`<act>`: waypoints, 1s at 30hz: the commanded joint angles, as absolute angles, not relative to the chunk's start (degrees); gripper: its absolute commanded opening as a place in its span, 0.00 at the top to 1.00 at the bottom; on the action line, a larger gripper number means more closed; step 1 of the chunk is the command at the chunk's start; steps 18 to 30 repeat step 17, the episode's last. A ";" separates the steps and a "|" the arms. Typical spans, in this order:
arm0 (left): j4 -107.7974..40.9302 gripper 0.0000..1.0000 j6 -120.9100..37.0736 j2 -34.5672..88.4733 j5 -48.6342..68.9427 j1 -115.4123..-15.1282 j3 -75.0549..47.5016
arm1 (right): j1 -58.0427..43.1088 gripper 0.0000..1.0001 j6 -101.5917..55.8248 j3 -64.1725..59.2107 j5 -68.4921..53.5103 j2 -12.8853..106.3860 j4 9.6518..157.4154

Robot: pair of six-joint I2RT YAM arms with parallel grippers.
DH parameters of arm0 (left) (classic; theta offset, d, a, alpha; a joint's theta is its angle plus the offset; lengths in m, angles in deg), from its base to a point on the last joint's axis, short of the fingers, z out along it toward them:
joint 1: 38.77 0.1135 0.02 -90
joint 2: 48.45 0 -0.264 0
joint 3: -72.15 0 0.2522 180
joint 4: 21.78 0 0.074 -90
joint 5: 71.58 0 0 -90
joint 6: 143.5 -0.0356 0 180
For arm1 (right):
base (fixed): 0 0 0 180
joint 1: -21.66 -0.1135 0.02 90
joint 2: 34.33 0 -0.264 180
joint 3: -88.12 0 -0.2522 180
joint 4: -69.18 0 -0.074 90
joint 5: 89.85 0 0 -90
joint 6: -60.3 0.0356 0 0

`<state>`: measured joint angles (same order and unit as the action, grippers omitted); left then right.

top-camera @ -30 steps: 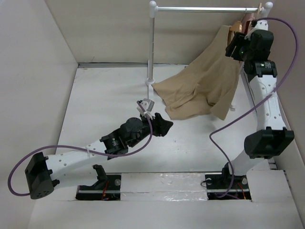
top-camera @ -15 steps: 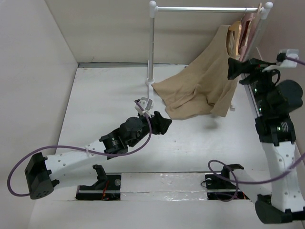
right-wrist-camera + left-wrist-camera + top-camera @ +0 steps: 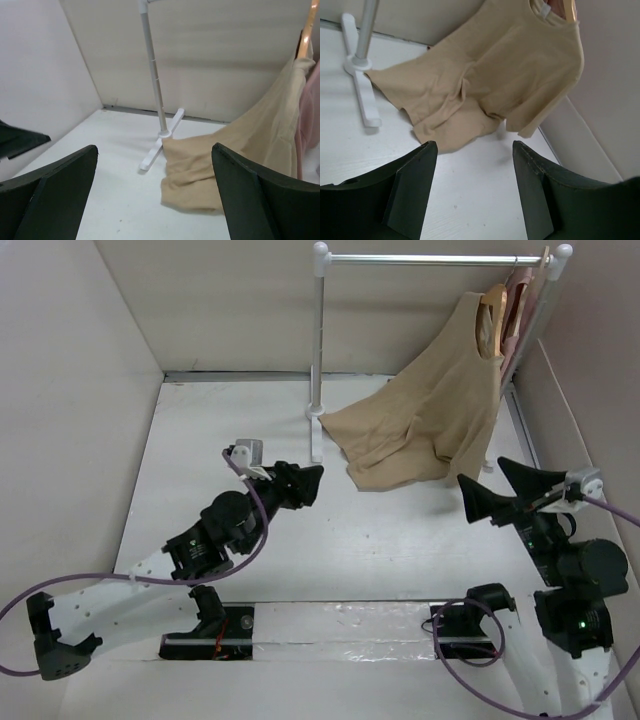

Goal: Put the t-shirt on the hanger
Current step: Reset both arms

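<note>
Arms withdrew, left fingers (image 3: 297,484) and right fingers (image 3: 480,503) released; only overhead shows the rail (image 3: 430,258) holding hanger (image 3: 490,302) and t-shirt (image 3: 430,410).

T-shirt (image 3: 430,410) on hanger (image 3: 490,306), hem on table (image 3: 220,425)

Two arms, same build.
- Left arm (image 3: 130,585): white plastic links with rows of small holes, matte black joint housings.
- Right arm (image 3: 580,575): bulky black housings, tiny green indicator lights (image 3: 580,624).
- Thin purple cable (image 3: 60,583) loops loosely along each arm.
- Left gripper (image 3: 308,485) and right gripper (image 3: 482,473): matte black, with broad wedge-shaped jaws.
- Small white camera block (image 3: 247,451) on each wrist.
- Black base mounts (image 3: 215,625) with red wiring.
</note>
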<state>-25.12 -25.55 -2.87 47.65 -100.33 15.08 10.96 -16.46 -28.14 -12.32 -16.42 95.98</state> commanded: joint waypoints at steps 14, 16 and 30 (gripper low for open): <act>-36.77 0.42 -28.10 -11.98 58.58 -100.56 10.14 | 9.44 0.00 -15.99 -27.84 10.88 -35.92 110.98; -36.59 0.41 -28.19 -11.45 57.97 -100.56 10.67 | 9.44 0.00 -16.08 -28.28 7.12 -33.12 110.27; -35.98 0.39 -28.36 -11.28 56.92 -100.56 10.84 | 9.44 0.00 -15.90 -28.46 5.79 -32.23 109.32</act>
